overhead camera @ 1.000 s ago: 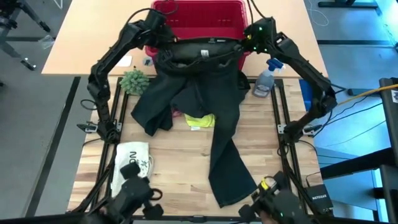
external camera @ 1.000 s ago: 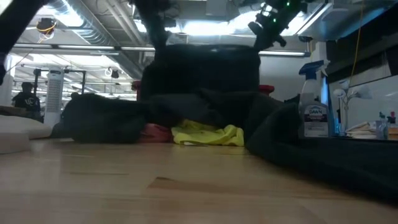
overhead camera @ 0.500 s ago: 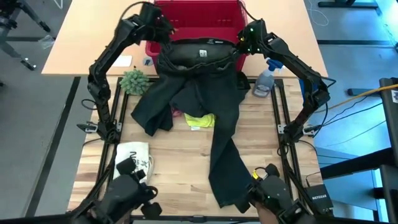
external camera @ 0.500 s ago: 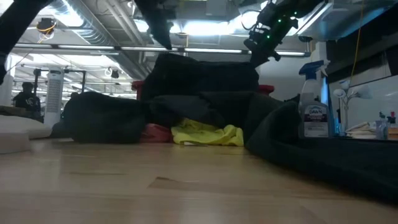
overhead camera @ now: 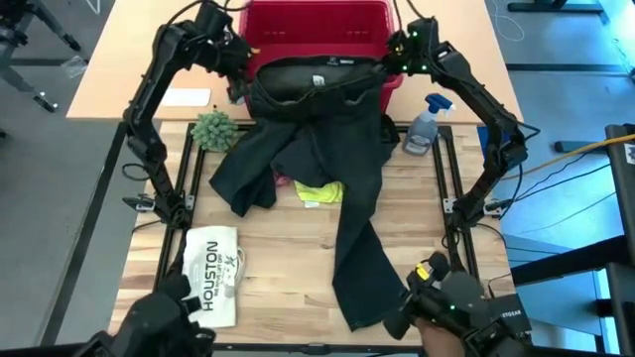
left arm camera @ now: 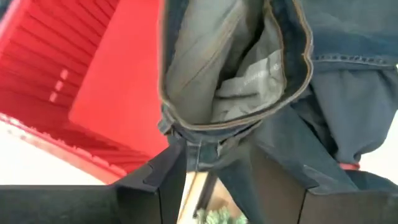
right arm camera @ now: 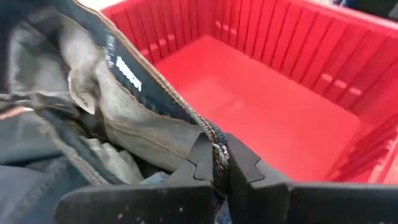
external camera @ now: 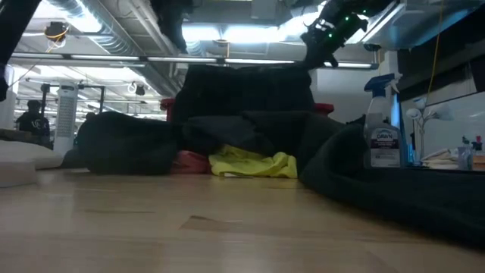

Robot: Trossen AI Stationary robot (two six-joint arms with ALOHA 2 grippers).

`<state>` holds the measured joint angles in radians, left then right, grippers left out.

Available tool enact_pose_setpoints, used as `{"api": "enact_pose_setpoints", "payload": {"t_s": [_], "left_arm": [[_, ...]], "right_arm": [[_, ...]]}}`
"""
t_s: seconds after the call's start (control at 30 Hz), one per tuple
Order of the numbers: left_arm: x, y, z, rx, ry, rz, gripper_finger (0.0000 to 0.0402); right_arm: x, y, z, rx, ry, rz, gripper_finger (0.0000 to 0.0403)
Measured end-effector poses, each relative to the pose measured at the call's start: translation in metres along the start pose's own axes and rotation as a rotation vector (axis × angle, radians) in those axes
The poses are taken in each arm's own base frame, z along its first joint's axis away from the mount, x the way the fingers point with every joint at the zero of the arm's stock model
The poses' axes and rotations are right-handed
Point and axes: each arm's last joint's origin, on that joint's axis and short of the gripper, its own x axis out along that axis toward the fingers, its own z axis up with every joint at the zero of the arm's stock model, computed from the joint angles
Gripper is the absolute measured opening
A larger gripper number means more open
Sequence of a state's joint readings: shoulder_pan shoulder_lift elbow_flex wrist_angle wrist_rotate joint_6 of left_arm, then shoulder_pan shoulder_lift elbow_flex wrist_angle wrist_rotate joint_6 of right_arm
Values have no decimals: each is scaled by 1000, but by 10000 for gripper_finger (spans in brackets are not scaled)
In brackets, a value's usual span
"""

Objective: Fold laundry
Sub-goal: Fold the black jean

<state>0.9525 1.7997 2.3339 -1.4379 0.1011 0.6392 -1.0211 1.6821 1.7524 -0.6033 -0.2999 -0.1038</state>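
Near edge of counter (overhead camera: pixel 288 258): I see one dark trouser leg running down to it, ending right of centre, well away from the flat white bag printed HOUSTON (overhead camera: pixel 211 272).
Trousers (overhead camera: pixel 327 169): large, dark, denim-like; they sprawl from the near edge up the counter to the red basket (overhead camera: pixel 327 25), the other leg bunched towards the left side.
Yellow T-shirt (overhead camera: pixel 319 191): bright, crumpled, half under the trousers mid-counter.
Pink cloth (external camera: pixel 191 161): a small lump touching the yellow shirt, mostly covered.
Waistband: draped open over the basket's front rim, pale grey lining and a label showing inside.
Right pincer (right arm camera: pixel 217 163): I have it clamped shut on the waistband edge at the basket's right front corner.
Left pincer (left arm camera: pixel 214 165): fingers stand apart, either side of the waistband's left end, not gripping it.
Beside the basket: a spray bottle (overhead camera: pixel 425 124) on the right, a small green plant (overhead camera: pixel 213 129) on the left.
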Motion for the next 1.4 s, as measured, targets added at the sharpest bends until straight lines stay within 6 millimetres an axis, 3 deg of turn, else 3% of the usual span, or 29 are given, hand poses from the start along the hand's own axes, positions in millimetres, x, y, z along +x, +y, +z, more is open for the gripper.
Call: {"api": "enact_pose_setpoints", "payload": {"t_s": [0.2, 0.43, 0.57, 0.67, 0.77, 0.83, 1.13, 1.2, 1.3, 1.4], "left_arm": [[6, 13, -5, -10, -27, -16, 168], [39, 24, -11, -21, 57, -67, 186], [42, 24, -11, -53, 86, -61, 187], [40, 15, -19, -207, 148, -179, 185], [42, 8, -16, -371, 77, -333, 178], [48, -3, -12, -359, 62, -431, 172], [126, -60, -22, -174, 233, -629, 132], [142, -67, -18, -105, 207, -564, 118], [155, -68, -1, -10, 181, -236, 90], [145, -60, 22, 27, 64, 111, 56]], "right_arm": [[-10, 2, 10, -44, -20, 29, 6], [-11, -2, 10, -67, -22, 25, 8], [-13, -6, 10, -76, -25, 18, 9], [-13, -7, 10, -74, -25, 21, 10], [-14, -10, 10, -72, -30, 21, 10], [-14, -11, 10, -74, -37, 19, 11], [-15, -11, 15, -88, -85, 12, 11], [-15, -11, 15, -87, -86, 12, 11], [-15, -11, 16, -87, -86, 10, 12], [-15, -11, 16, -83, -86, 3, 12]]}}
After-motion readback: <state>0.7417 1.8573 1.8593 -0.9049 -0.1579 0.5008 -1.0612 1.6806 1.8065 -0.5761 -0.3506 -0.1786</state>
